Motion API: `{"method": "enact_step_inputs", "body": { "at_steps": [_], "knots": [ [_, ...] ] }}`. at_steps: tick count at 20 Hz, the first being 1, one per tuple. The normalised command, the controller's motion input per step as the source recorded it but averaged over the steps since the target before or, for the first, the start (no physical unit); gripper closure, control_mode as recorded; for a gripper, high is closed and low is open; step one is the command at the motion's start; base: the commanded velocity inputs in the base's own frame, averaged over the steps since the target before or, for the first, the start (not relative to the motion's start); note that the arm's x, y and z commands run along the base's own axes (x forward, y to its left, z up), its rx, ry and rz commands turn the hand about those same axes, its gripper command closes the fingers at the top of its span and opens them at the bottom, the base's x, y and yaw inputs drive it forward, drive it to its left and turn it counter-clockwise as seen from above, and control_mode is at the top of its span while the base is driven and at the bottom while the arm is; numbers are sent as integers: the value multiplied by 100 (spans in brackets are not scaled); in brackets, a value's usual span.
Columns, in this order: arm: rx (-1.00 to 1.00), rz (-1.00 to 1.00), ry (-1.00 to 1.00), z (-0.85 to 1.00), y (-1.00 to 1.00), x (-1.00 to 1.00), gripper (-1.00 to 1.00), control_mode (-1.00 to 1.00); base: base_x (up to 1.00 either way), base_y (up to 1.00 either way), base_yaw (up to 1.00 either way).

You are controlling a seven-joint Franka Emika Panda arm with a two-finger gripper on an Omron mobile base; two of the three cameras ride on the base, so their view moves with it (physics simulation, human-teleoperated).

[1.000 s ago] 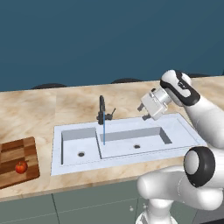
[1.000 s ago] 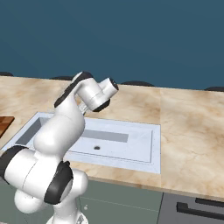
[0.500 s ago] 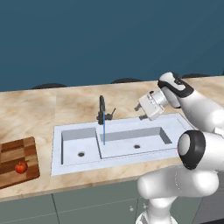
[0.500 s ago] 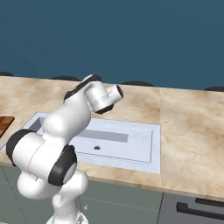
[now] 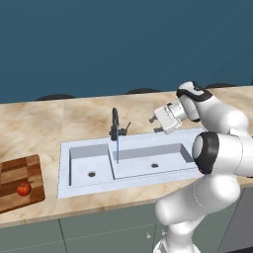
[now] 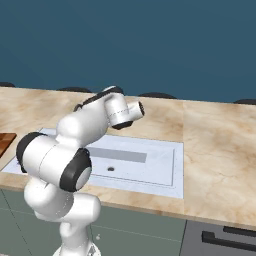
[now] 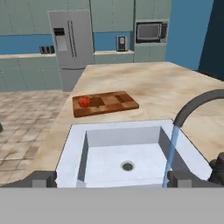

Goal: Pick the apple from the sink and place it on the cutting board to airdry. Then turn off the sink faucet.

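Landmark: the sink, pale, two basins set in the marble counter, long axis running along the counter edge.
Apple: the apple sits on the cutting board, left of the sink and well apart from it, toward the board's front edge.
Cutting board: flat on the counter just beside the sink's left rim; in the left base view its long side runs away from the counter front.
Faucet: the sink faucet stands upright behind the sink at the divider between basins, spout curving forward over it, thin lever angled out to the right.
Water: a thin blue stream falls from the spout into the sink.
Gripper: the gripper hangs above the sink's back rim, right of the faucet, near the lever but apart from it; fingers spread wide, grasping nothing.
Hand view adds: a refrigerator and a microwave far beyond the sink.
Right base view: the arm's own body blocks the faucet and the sink's left part.
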Motion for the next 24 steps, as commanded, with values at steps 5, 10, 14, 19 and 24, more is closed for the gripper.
{"method": "enact_step_inputs", "body": {
  "at_steps": [5, 10, 14, 19, 24],
  "knots": [
    [6, 0, 2, -22, 1, 35, -100, -100, 0, 0, 0],
    [7, 0, 4, -20, 3, 33, -100, -100, 0, 0, 0],
    [6, 0, 3, -10, 4, 39, -100, -100, 0, 0, 0],
    [3, 0, 4, 0, 2, 42, -100, -100, 0, 0, 0],
    [0, 0, 4, -3, 10, 35, -100, -100, 0, 0, 0]
  ]
}}
